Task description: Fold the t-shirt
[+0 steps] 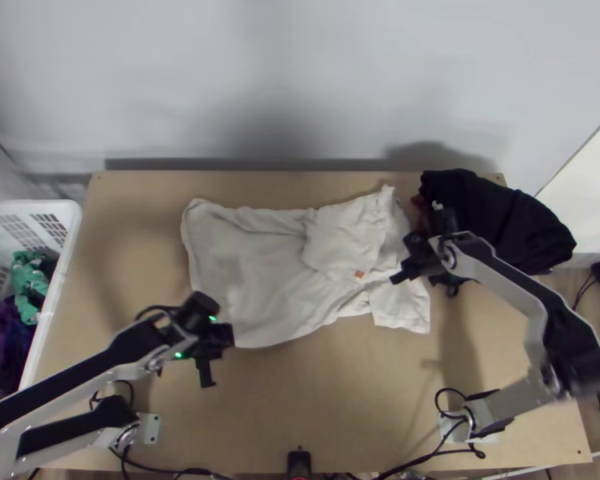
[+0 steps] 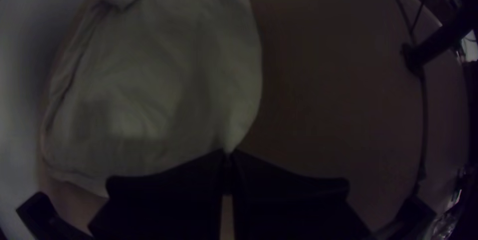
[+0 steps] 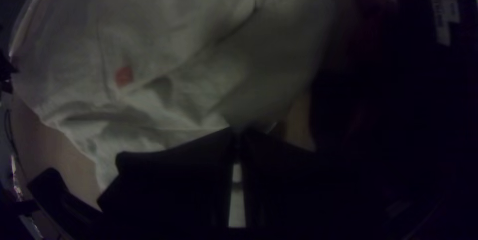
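A light wooden table (image 1: 316, 400) has black cables along its near edge. Beyond, the left gripper (image 1: 220, 336) has its fingertips together at the shirt's near edge; whether cloth is pinched, I cannot tell. Left of the table, a slotted white plastic basket (image 1: 60, 280) holds green and purple cloth. Mid-table, the soft white T-shirt (image 1: 260, 256) lies spread at its left end, folded over and rumpled at its right, bearing a small orange patch (image 1: 359, 274). The right gripper (image 1: 413, 258), fingertips together, is at that rumpled end. Farther, black cloth (image 1: 492, 216) is heaped, with white labels (image 3: 442, 16), unreadable.
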### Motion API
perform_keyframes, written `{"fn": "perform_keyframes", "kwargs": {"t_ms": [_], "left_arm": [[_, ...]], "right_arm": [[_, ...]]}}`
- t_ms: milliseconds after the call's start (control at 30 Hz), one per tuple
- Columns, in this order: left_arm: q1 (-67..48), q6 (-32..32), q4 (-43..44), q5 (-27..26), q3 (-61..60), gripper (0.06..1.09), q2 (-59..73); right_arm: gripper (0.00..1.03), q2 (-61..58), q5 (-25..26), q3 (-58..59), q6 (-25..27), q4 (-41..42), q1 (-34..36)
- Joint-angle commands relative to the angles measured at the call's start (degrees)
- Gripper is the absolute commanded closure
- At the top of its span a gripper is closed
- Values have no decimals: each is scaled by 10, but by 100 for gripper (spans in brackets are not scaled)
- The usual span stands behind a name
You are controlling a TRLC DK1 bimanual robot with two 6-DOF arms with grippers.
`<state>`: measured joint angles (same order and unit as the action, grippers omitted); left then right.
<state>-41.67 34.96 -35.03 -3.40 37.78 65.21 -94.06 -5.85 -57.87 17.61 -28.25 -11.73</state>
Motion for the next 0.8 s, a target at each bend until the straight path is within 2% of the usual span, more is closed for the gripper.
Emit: {"fn": "perform_keyframes", "kwargs": {"t_ms": [0,200,367,500,633,767], "left_arm": [[94,-1,-86,-45,85,105,-105],[192,-1,-173,-84,193,105,-196],[287,-8,-189,-100,244,105,-268],[363,-72,-124,-101,288,105,-324],[434,-135,-62,-100,341,105,-347],[474,-166,-37,-101,382,105,-364]], "right_arm": [[100,135,-7,-22,-11,-75,1],[100,317,-35,-48,-23,-171,7],[100,454,-37,-112,-88,-208,-9],[100,521,-36,-173,-139,-208,-14],[100,569,-37,-211,-204,-170,-20],[100,588,-37,-216,-237,-156,-32]]}}
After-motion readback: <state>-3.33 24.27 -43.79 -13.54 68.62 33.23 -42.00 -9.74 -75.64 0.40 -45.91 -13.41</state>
